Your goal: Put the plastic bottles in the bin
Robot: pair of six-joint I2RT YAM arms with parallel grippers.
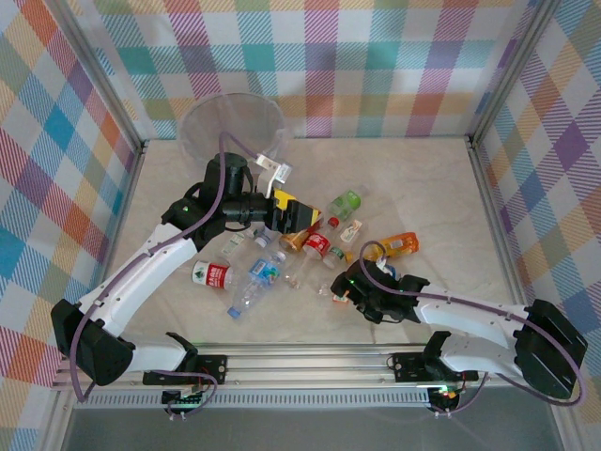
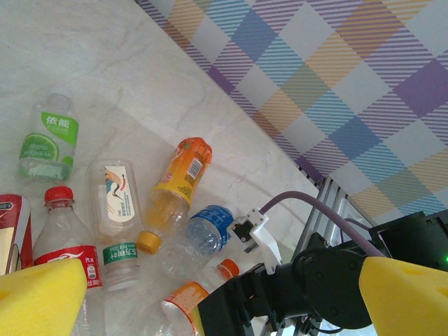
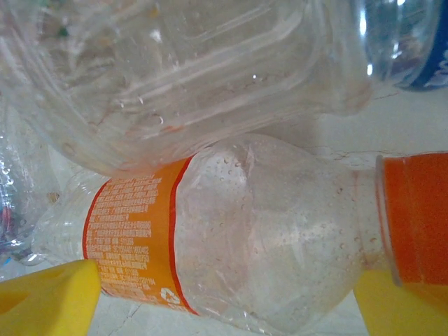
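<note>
The left claw (image 1: pixel 299 214) hangs released and empty above the table (image 1: pixel 423 188), near the bin (image 1: pixel 202 132), which stands at the back. The plastic bottles (image 1: pixel 310 246) lie scattered on the table between the arms. The right claw (image 1: pixel 344 287) sits low at the heap's near edge. Its yellow pads (image 3: pixel 42 297) are spread wide beside an orange-labelled bottle (image 3: pixel 231 238), and I cannot tell whether they touch it.

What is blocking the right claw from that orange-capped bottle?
Nothing visible. The orange-capped bottle lies directly between the yellow fingers of the right gripper, with no object in the gap. A second clear bottle lies close alongside it, outside the fingers.
</note>
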